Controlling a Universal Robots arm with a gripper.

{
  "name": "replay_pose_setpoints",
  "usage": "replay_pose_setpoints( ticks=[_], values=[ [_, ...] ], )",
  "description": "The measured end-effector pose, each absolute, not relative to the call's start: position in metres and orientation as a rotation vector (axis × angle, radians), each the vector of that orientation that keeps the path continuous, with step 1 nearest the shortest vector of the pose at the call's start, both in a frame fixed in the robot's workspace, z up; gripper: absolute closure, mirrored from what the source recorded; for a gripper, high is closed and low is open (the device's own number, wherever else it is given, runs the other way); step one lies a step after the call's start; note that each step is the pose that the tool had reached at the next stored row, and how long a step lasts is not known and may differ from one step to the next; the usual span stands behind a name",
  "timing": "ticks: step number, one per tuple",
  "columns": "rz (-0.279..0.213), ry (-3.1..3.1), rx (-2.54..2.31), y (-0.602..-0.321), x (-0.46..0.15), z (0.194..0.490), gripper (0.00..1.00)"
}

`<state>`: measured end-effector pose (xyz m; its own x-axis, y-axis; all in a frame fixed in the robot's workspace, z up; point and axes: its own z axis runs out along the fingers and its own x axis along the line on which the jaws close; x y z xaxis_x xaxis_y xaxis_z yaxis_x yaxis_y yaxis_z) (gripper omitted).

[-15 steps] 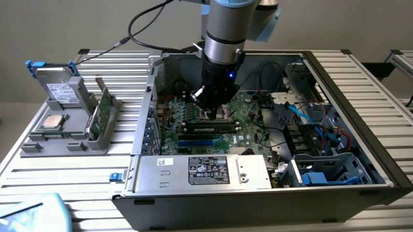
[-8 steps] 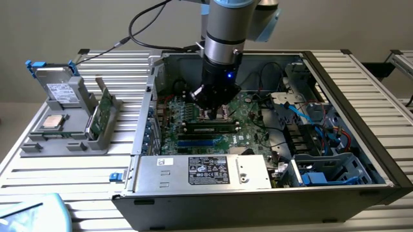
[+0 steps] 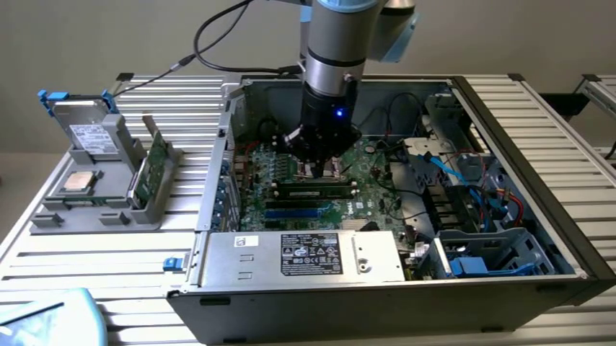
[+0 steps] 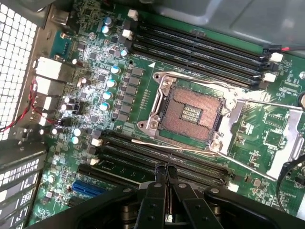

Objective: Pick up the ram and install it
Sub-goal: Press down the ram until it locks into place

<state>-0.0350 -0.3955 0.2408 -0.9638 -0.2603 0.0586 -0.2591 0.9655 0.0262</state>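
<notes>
The ram (image 3: 310,192), a narrow green stick with dark chips, lies along a memory slot on the motherboard (image 3: 376,180) inside the open computer case. My gripper (image 3: 318,171) hangs just behind it, low over the board. In the wrist view the gripper (image 4: 166,168) is shut, its two fingertips pressed together with nothing between them. They point at the bank of dark memory slots (image 4: 143,152) beside the bare CPU socket (image 4: 190,112). Whether the tips touch the ram I cannot tell.
A silver power supply (image 3: 303,256) fills the case's front left. Blue and red cables (image 3: 481,187) crowd the exterior view's right side. Outside the case, at the exterior view's left, a grey holder (image 3: 97,209) carries an upright green card (image 3: 146,169), a hard drive (image 3: 91,133) and a processor (image 3: 77,182).
</notes>
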Motion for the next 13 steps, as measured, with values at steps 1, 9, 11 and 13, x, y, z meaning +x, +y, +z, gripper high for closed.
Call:
replay_pose_setpoints(
  ticks=[1,9,11,13],
  values=[
    [-0.029,-3.057,0.382,-0.3955,-0.035,0.2408,0.89],
    [-0.033,-3.083,0.202,-0.3955,-0.035,0.2407,0.89],
    [-0.034,-3.088,0.158,-0.3955,-0.035,0.2407,0.89],
    [-0.035,-3.092,0.114,-0.3955,-0.035,0.2407,0.89]
  ],
)
